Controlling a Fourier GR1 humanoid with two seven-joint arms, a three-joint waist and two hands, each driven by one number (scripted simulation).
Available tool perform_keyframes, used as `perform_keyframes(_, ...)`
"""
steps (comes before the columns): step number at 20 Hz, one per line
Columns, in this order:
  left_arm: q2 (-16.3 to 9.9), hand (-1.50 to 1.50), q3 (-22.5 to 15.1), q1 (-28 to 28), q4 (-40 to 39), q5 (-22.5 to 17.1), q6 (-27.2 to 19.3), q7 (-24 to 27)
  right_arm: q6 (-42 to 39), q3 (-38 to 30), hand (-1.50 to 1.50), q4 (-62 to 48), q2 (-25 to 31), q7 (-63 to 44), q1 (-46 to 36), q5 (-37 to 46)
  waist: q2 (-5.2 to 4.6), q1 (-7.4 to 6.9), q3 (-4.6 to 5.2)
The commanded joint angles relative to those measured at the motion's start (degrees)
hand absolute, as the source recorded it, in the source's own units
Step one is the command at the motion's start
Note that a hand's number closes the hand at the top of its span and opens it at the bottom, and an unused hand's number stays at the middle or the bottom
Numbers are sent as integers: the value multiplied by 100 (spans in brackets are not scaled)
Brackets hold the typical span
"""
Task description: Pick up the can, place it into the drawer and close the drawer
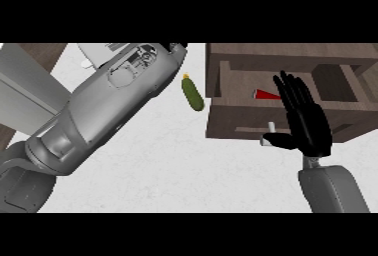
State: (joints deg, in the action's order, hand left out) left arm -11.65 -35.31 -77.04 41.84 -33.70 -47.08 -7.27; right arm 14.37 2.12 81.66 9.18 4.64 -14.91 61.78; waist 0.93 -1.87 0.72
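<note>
The can, the task's own object, shows only as a small red wedge (pixel 266 94) inside the open brown wooden drawer (pixel 244 85) at the table's far right; most of it is hidden behind the robot's right hand, so its shape and label cannot be read. Judging from that patch, it already lies in the drawer's compartment rather than on the white speckled table (pixel 184 165).

A can of this kind should be stiff and light, with smooth rounded sides that could slip, and it should not be fragile. If it needed lifting again, the best hold would be across the middle of its body, with fingers on one side and thumb on the other. That looks unnecessary now.

The black right hand (pixel 306 120) is open, its fingers straight and close together, pointing toward the far edge and lying over the drawer's front. Just beside its thumb sits a small white handle (pixel 269 134) on the drawer's front face. This pose suits pushing, so the remaining step is probably closing the drawer with the flat hand against the front.

The left grey forearm (pixel 103 105) stretches diagonally across the table's left side toward the far edge; its hand is cut off, so I cannot tell its state. A green cucumber (pixel 193 94) lies on the table just left of the drawer, apart from it.
</note>
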Motion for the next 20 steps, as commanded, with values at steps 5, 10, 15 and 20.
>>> perform_keyframes(5, -883, -150, -29, 504, 1038, 152, 237, -581, 840, -148, -150, -1812, -198, 143, -689, 472, -82, -103, -77)
perform_keyframes(10, -1124, -150, -14, 846, 1477, 201, 299, -693, 1476, -519, -150, -2835, -115, 240, -1304, 609, -123, -139, -81)
perform_keyframes(15, -1446, -150, 86, 1110, 1777, 249, 380, -790, 2075, -871, -150, -3810, -62, 339, -2155, 636, -169, -189, -83)
perform_keyframes(20, -1457, -150, -45, 1612, 2400, 345, 279, -838, 2277, -1088, -150, -4660, -134, -65, -3157, 852, -172, -331, -80)
